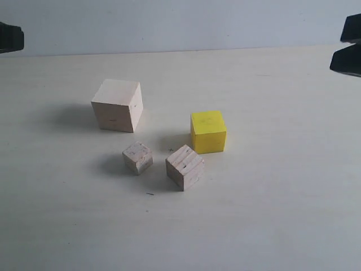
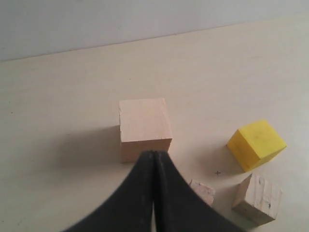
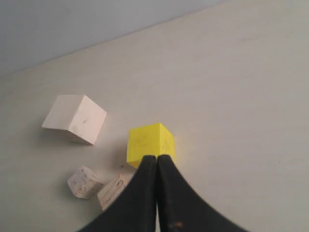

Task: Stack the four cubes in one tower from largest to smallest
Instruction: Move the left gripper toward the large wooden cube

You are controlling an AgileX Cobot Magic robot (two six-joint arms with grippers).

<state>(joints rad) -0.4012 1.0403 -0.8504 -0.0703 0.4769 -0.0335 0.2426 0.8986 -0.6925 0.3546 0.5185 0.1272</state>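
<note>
Four cubes stand apart from one another on a pale table (image 1: 271, 220), each resting on the tabletop itself. Nearest the exterior camera is the small grained wooden cube (image 1: 185, 167), turned with a corner toward the viewer. Taking it as the centre of a clock, the smallest wooden cube (image 1: 137, 157) sits near it at about nine o'clock. The bright yellow cube (image 1: 208, 131) is near at one o'clock. The large pale wooden cube (image 1: 117, 105) is farther back at about eleven o'clock. A small dark mark lies on the table in front of the grained cube. Beyond the cubes the table runs back to a plain grey wall (image 1: 180, 22). Dark parts of my left arm (image 1: 10, 36) and right arm (image 1: 347, 53) show at the far edges, well apart from the cubes. My left gripper (image 2: 153, 153) is closed, its black fingers pressed together and holding nothing, with the large cube just past its tips. My right gripper (image 3: 157, 157) is likewise closed and empty, with the yellow cube just past its tips.
</note>
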